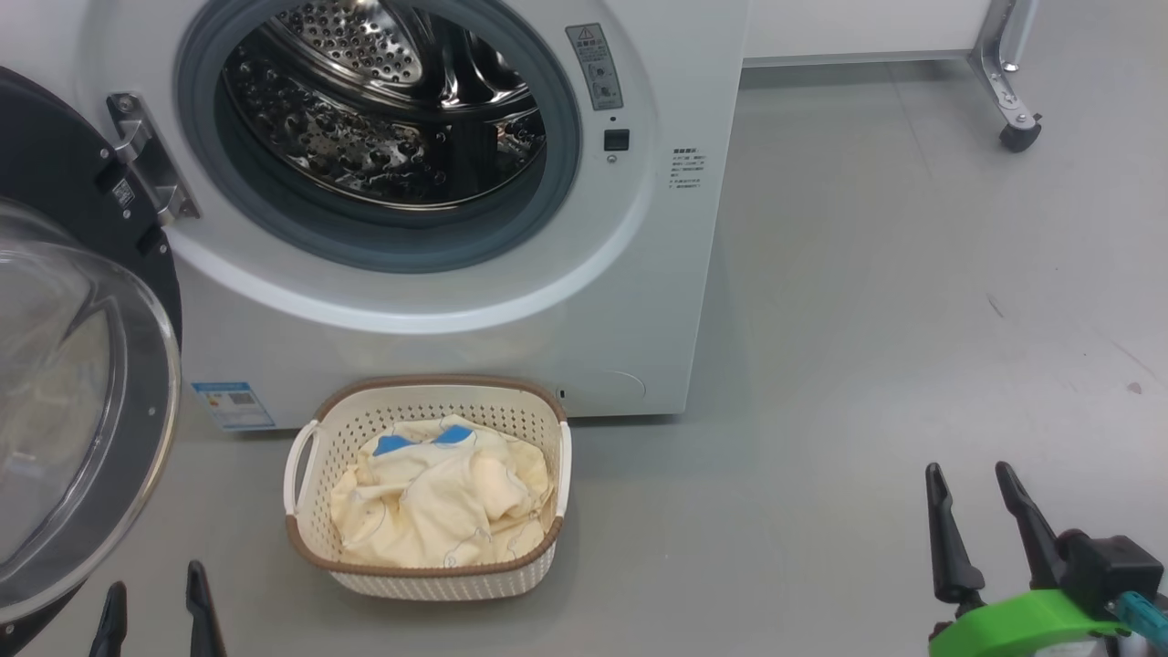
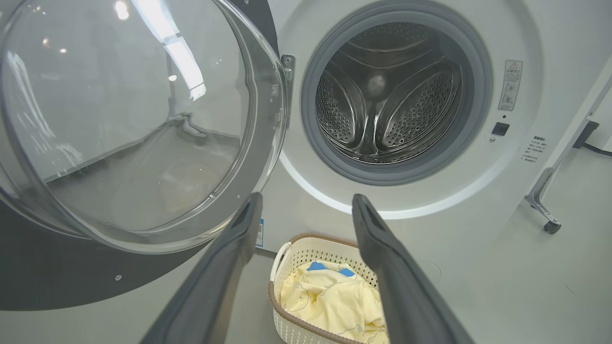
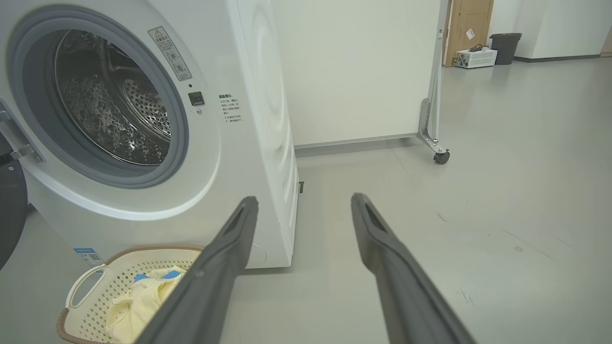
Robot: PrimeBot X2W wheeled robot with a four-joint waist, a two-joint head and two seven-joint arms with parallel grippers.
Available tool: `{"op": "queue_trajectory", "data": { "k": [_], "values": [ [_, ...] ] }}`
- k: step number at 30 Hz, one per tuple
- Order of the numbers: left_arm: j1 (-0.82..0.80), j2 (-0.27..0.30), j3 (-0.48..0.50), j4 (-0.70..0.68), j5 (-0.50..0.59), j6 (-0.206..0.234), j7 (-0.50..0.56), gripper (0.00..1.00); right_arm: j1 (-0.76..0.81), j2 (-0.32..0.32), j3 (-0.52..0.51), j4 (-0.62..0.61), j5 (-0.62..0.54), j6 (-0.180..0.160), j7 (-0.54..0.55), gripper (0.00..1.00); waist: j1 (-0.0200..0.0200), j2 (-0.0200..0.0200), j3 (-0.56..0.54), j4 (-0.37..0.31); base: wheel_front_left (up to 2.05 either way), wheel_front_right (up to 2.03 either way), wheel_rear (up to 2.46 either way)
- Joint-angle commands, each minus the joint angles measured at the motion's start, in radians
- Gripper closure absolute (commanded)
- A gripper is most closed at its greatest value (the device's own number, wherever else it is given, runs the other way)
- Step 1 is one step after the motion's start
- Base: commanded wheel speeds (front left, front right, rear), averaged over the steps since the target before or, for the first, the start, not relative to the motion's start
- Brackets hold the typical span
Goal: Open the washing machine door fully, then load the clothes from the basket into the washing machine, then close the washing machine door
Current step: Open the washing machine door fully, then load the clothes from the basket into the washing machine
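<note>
The white washing machine (image 1: 630, 301) has its metal drum (image 1: 383, 100) exposed. Its round door (image 1: 64, 392), black-rimmed with clear bulging glass, is swung out to the left. The cream basket (image 1: 315, 538) sits on the floor just in front of the machine, holding pale yellow clothes (image 1: 447, 502) with blue patches. My left gripper (image 1: 155, 598) is open at the lower left, near the door's lower edge and left of the basket. My right gripper (image 1: 972, 479) is open at the lower right, well apart from the basket. In the left wrist view the basket (image 2: 287, 253) lies between my fingers (image 2: 392, 267).
A white panel on a metal leg with a caster (image 1: 1017, 137) stands right of the machine. Grey floor (image 1: 867, 319) stretches out to the right. In the right wrist view a dark bin (image 3: 504, 48) and a white box (image 3: 471, 58) stand far back by a door.
</note>
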Motion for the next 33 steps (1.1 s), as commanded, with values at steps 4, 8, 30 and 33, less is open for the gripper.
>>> {"op": "queue_trajectory", "data": {
  "k": [4,8,30,33],
  "values": [
    [-0.024,0.003,0.027,-0.045,-0.001,-0.002,-0.011,0.00,-0.024,-0.016,0.026,-0.023,-0.006,0.002,-0.010,0.00,0.0000,-0.0001,0.000,0.002,0.00,0.00,0.00],
    [-0.022,0.003,0.023,-0.054,0.001,-0.002,-0.011,0.00,-0.025,-0.016,0.030,-0.016,0.000,0.002,-0.010,0.00,0.0000,-0.0001,0.000,0.004,0.00,0.00,0.00],
    [-0.020,0.006,0.002,-0.059,0.000,-0.002,-0.011,0.00,-0.036,-0.016,0.033,-0.016,0.008,0.002,-0.010,0.00,0.0000,-0.0001,0.025,0.003,0.47,-0.46,0.00],
    [-0.019,0.008,0.001,-0.058,-0.001,-0.002,-0.011,0.00,-0.036,-0.016,0.033,-0.016,0.009,0.002,-0.010,0.00,0.0000,-0.0001,0.028,0.002,1.39,-1.39,0.00]
  ]
}}
